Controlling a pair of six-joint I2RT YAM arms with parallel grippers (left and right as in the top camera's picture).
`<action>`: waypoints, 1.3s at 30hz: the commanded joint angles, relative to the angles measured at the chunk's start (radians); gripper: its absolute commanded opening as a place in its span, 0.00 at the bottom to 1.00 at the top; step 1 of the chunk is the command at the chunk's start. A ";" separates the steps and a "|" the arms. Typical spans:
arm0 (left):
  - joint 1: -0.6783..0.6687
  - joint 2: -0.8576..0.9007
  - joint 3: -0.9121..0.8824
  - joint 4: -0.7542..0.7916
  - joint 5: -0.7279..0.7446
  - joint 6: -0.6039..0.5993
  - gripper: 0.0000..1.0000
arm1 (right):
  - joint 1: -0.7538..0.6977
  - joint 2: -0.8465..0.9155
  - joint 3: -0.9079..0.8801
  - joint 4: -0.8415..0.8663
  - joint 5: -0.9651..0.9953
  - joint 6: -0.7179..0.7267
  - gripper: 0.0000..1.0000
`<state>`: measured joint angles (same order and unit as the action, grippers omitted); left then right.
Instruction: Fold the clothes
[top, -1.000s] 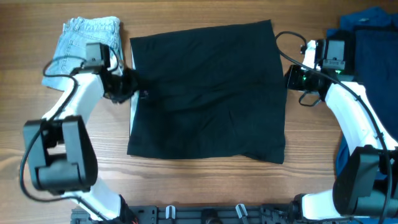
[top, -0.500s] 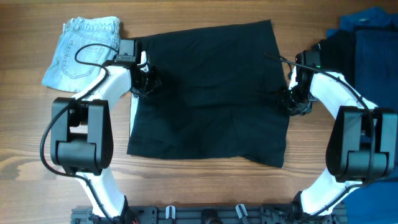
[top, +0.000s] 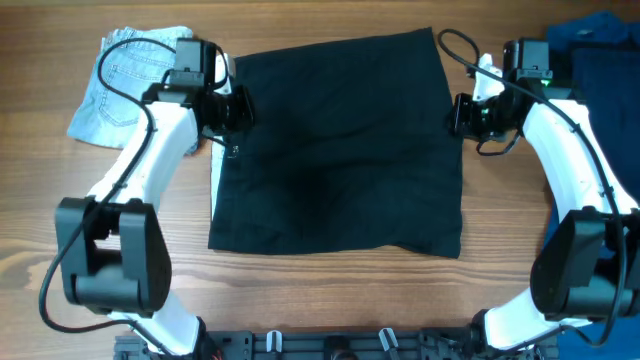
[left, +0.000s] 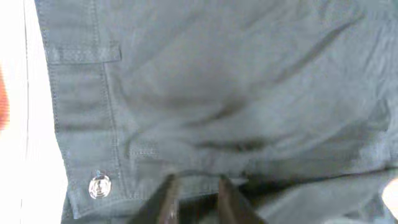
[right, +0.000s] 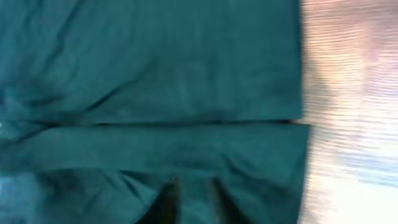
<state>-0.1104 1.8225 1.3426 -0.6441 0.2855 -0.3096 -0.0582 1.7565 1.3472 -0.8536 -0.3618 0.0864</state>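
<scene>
A black garment (top: 335, 150) lies spread flat in the middle of the table, with its waistband and a metal button (left: 99, 185) at the left edge. My left gripper (top: 235, 110) is at the garment's upper left edge, its fingers (left: 194, 186) nearly closed above the fabric, holding nothing. My right gripper (top: 458, 115) is at the upper right edge, its fingers (right: 191, 186) nearly closed above the same cloth (right: 155, 74), holding nothing. Both fingertips are in the air above the fabric.
Folded light denim shorts (top: 135, 75) lie at the back left, just beside the left arm. A pile of dark blue clothes (top: 600, 60) sits at the far right edge. Bare wooden table (top: 330, 300) shows in front of the garment.
The left gripper has moved back a little towards the garment's upper edge. The garment's outline has shifted only slightly.
</scene>
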 joint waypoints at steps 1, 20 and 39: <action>-0.023 0.059 -0.004 -0.090 0.010 0.007 0.17 | 0.055 0.026 -0.106 0.040 -0.080 -0.033 0.10; -0.030 0.175 0.144 -0.034 -0.238 0.007 0.11 | 0.072 0.056 -0.089 0.378 0.320 -0.006 0.30; -0.017 0.209 0.125 -0.003 -0.226 -0.038 0.16 | -0.009 0.469 -0.026 0.638 0.374 -0.040 0.26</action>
<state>-0.1257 2.0293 1.4723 -0.6880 0.0719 -0.3462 0.0074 2.1441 1.3430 -0.1684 -0.2089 0.0212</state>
